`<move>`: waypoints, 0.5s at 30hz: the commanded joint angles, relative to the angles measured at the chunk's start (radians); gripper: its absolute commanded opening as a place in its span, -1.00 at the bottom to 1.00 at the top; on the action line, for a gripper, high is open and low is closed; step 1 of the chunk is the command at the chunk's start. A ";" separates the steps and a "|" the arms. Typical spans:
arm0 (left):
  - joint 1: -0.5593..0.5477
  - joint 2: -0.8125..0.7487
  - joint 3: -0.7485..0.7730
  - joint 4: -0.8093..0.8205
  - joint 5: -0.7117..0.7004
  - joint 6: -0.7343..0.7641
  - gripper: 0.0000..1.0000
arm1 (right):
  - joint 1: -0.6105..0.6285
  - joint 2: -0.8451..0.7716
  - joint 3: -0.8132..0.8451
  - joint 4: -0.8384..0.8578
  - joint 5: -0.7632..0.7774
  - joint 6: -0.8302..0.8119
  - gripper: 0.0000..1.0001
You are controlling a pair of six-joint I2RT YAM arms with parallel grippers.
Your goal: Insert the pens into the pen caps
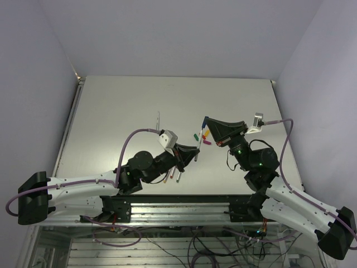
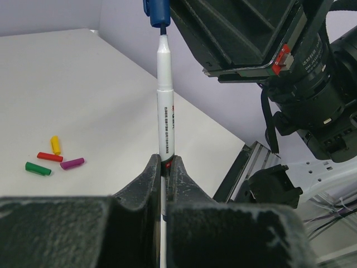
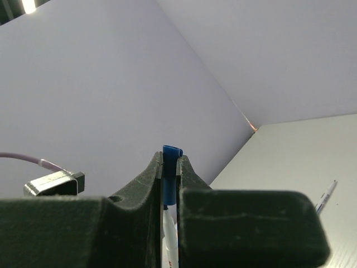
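Left gripper [image 2: 165, 162]: black fingers, jaws closed on the lower barrel of one pen; seen low in the left wrist view.

Held pen [image 2: 165, 100]: white barrel with fine print, kept upright in the left wrist view. Its dark tip is met by the mouth of the blue cap [image 2: 158, 12] directly above it. How far the tip is seated cannot be told.

Right gripper [image 3: 170, 162]: jaws clamped on the blue cap, whose top is seen just proud of the fingertips, at the upper end of the held pen.

Green cap [image 2: 38, 168], red cap [image 2: 50, 157], yellow cap [image 2: 55, 144], magenta cap [image 2: 72, 163]: laid loose in a small cluster on the table [image 1: 111, 111], near the held pen and below it; none is fitted to a pen.

Lone pen [image 1: 158, 120]: laid flat on the table, well apart from the held pen, on the left arm's side.

Three pens [image 1: 175, 174]: laid side by side near the held pen, toward the arm bases, partly hidden by the left arm.
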 commanded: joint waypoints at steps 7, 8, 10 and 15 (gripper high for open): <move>-0.003 -0.010 0.018 0.088 -0.025 0.014 -0.86 | 0.009 -0.001 0.008 -0.058 -0.047 -0.016 -1.00; -0.004 -0.009 0.019 0.087 -0.022 0.015 -0.86 | 0.009 0.000 0.008 -0.057 -0.046 -0.018 -1.00; -0.003 -0.004 0.022 0.082 -0.015 0.015 -0.86 | 0.010 0.002 0.013 -0.056 -0.043 -0.020 -1.00; -0.003 0.008 0.025 0.081 0.001 0.013 -0.86 | 0.010 0.000 0.019 -0.050 -0.030 -0.032 -1.00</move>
